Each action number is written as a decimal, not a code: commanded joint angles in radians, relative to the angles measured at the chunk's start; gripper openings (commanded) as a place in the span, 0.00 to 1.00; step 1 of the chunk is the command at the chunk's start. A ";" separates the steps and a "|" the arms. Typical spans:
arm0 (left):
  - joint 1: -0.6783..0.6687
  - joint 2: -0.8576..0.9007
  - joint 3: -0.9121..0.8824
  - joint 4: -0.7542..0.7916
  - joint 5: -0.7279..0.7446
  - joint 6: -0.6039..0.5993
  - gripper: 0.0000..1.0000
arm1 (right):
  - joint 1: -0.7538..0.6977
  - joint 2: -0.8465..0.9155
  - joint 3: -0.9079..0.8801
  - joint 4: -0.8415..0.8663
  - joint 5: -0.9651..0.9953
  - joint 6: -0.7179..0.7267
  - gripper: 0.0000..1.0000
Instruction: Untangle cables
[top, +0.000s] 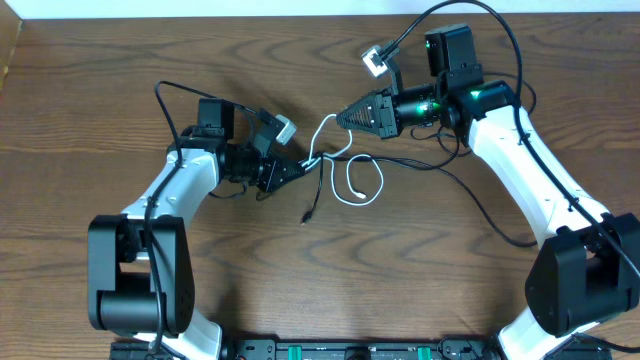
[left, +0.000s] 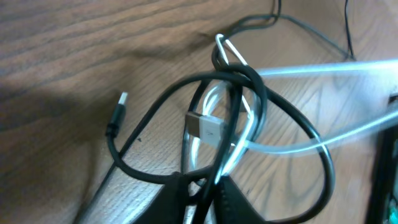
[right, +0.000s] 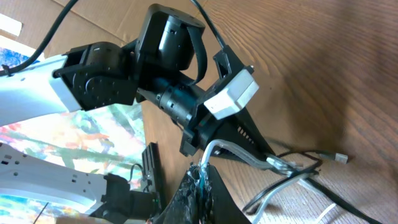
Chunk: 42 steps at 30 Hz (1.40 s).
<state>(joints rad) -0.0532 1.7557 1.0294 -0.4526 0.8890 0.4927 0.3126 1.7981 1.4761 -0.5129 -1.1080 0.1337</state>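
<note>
**Overhead.** The left pincer (top: 297, 168) is closed, with its tips at the knot of the cables (top: 318, 158). The right pincer (top: 343, 116) is closed on the white cable (top: 380, 183). That cable drops from the right tips toward the left pincer, then loops on the table (top: 100, 100) just beyond it. The black cable (top: 314, 195) trails away from the left tips, and its plug end lies free on the wood.

**Left wrist.** I see the fingers (left: 239, 205) together, clamped on a black and a white strand at once. Just ahead of the tips, the black cable loops wide around the white one. A silver USB plug (left: 205, 127) sits inside that loop. The black plug (left: 118, 115) lies ahead and left of the tips, apart from the knot.

**Right wrist.** The fingers (right: 217, 205) are together on the white cable, which rises from the tips, bends over and runs right. The left arm (right: 168, 81) stands close ahead.
</note>
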 joint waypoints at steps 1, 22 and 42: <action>0.000 0.006 -0.005 -0.001 0.009 0.003 0.08 | -0.002 0.004 0.013 -0.002 -0.032 0.000 0.01; 0.013 -0.007 0.004 0.045 0.020 -0.245 0.07 | 0.091 0.004 0.013 -0.007 0.083 -0.017 0.01; 0.203 -0.003 0.004 0.065 0.002 -0.416 0.07 | 0.086 0.004 0.013 -0.261 0.063 -0.334 0.01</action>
<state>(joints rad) 0.1135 1.7561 1.0290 -0.3882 0.8928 0.1223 0.4118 1.7981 1.4761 -0.7265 -1.0042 -0.0895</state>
